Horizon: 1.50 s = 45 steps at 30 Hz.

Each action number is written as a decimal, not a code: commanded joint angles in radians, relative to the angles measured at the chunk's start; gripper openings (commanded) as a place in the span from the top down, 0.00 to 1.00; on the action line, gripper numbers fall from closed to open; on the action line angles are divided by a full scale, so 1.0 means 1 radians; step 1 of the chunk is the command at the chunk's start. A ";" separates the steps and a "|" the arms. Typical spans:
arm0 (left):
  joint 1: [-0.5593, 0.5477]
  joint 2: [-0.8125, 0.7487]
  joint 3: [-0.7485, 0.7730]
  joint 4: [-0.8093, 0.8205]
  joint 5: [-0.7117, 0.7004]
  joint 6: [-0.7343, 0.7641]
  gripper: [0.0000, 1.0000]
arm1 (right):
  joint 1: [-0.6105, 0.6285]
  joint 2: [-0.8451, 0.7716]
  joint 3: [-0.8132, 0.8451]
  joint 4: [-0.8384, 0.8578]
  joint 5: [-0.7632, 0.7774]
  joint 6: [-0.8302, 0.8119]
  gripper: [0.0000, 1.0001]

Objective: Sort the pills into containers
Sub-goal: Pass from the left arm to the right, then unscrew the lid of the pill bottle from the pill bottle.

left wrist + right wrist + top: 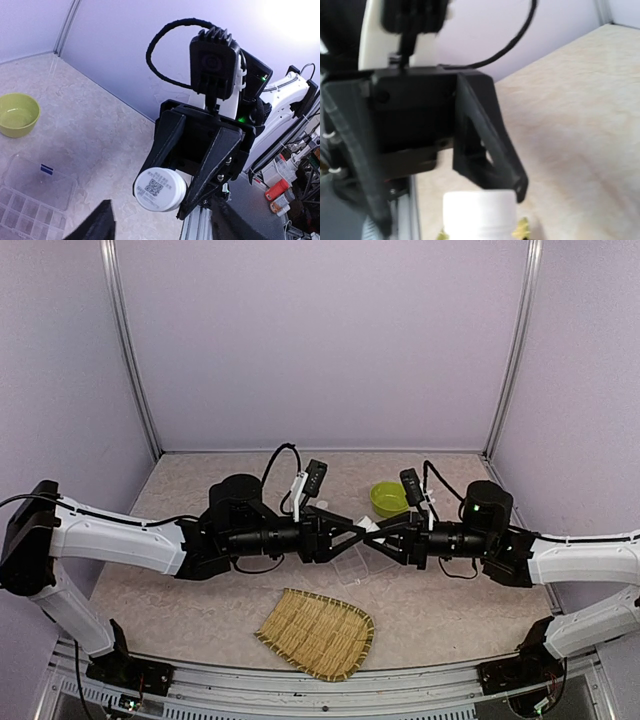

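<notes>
One clear, many-celled organiser box [31, 199], blue-marked; right tool [165, 193] tight on white bottle [156, 188], left tool [447, 202] parted.

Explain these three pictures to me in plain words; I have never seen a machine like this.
The machine is a pair of robot arms bolted at the near edge of a table, each ending in a two-finger gripper. The wide picture comes from a camera above and behind them; the other two come from cameras on the wrists.

On the table lie a clear organiser box with small compartments, a lime-green bowl and a woven bamboo tray.

The arms meet in mid-air over the box. The left wrist camera looks straight at the right gripper, which is shut on a white pill bottle. The right wrist camera looks back at the left gripper, whose jaws are open beside that bottle.
</notes>
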 commanded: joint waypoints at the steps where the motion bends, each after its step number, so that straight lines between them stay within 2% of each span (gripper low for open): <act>1: -0.002 -0.019 0.012 -0.005 -0.014 -0.054 0.25 | -0.003 -0.029 0.024 -0.069 0.042 -0.061 0.77; 3: 0.000 -0.026 0.012 -0.003 -0.024 -0.032 0.06 | 0.001 -0.032 0.019 -0.055 0.014 -0.050 0.77; 4: 0.003 -0.028 0.014 -0.002 -0.024 -0.022 0.02 | 0.005 -0.031 0.018 -0.047 0.004 -0.044 0.78; 14: 0.014 0.037 0.057 0.103 0.108 -0.019 0.01 | 0.072 0.050 0.027 0.079 -0.022 0.037 0.78; 20: 0.003 0.051 0.056 0.141 0.148 -0.027 0.02 | 0.080 0.097 0.036 0.119 0.002 0.098 0.79; 25: -0.001 0.044 0.045 0.140 0.153 -0.022 0.06 | 0.079 0.089 0.026 0.139 0.021 0.109 0.78; 35: -0.005 0.024 0.023 0.142 0.148 -0.009 0.20 | 0.078 0.063 0.013 0.066 0.167 0.114 0.79; 45: -0.006 0.003 0.016 0.124 0.146 -0.005 0.26 | 0.054 -0.005 -0.006 0.010 0.228 0.110 0.79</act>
